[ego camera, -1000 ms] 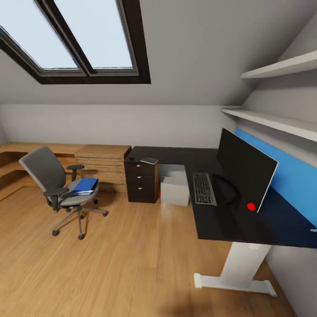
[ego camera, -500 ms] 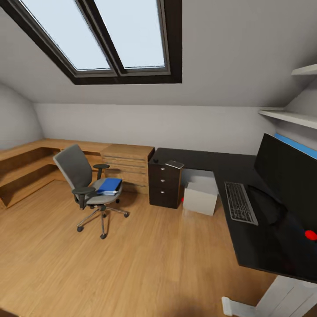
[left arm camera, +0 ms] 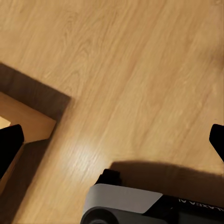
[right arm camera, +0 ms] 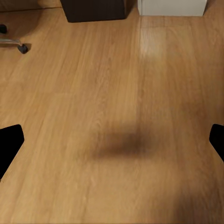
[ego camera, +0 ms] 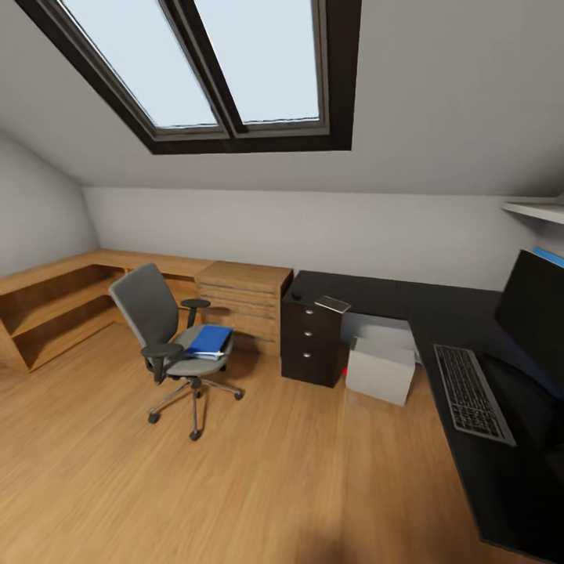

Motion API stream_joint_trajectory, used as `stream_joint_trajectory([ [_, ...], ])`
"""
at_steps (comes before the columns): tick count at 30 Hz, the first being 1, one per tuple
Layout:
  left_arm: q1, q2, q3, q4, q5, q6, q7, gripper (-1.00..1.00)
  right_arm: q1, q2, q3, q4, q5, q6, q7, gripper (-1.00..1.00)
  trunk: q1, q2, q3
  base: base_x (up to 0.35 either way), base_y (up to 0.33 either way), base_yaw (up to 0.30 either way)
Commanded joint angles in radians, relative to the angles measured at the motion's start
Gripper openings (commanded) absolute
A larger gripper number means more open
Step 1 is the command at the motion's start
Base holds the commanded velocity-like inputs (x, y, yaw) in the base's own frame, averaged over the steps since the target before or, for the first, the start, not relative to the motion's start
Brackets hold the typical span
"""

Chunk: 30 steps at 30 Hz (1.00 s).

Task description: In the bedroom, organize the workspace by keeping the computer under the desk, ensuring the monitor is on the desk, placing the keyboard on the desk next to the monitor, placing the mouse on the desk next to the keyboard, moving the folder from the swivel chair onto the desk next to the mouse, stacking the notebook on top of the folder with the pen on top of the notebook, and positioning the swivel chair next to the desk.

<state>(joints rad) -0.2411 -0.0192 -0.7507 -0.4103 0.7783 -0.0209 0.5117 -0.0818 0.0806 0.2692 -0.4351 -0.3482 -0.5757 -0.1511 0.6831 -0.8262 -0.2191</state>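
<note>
The camera has turned to the left since a moment ago, so the whole room has slid to the right in the picture; the things have not moved. More of the left wall shows, and the monitor (ego camera: 539,313) is now cut off at the right edge.

There is one bedroom, with one big skylight (ego camera: 227,66) of two panes in the sloped ceiling. One oak floor (ego camera: 235,486) fills the low part of the head view. One low oak cabinet (ego camera: 70,301) runs along the left wall and the back wall.

One long black desk (ego camera: 439,309) stands at the right. Its dark unit (ego camera: 313,341) has three drawers. One computer (ego camera: 381,370), a pale box, sits on the floor under the desk, just beside the drawers.

One chair (ego camera: 168,341) stands on the floor, well apart from the desk. One blue folder (ego camera: 208,341) lies on its seat.

One keyboard (ego camera: 472,392) lies on the desk, just in front of the monitor. One grey notebook (ego camera: 333,303) lies on the desk above the drawers. One small dark thing, maybe the mouse (ego camera: 297,295), sits near it.

The left gripper (left arm camera: 112,144) is spread wide over the floor and holds nothing. The right gripper (right arm camera: 112,142) is also spread wide over the floor and holds nothing.
</note>
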Motion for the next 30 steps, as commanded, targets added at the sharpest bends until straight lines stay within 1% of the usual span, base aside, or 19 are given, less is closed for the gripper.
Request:
stream_joint_trajectory([
  [1,-0.001,0.001,-0.008,-0.001,0.009,-0.002,0.007,1.0,-0.001,-0.001,0.008,0.003,-0.005,-0.006,-0.008,1.0,0.001,-0.001,0.0,0.32,0.008,0.013],
  [30,-0.001,0.001,-0.009,-0.001,0.003,-0.002,0.007,1.0,-0.001,-0.001,0.008,0.019,-0.003,-0.015,-0.007,1.0,0.001,-0.001,0.044,0.32,0.001,0.002],
])
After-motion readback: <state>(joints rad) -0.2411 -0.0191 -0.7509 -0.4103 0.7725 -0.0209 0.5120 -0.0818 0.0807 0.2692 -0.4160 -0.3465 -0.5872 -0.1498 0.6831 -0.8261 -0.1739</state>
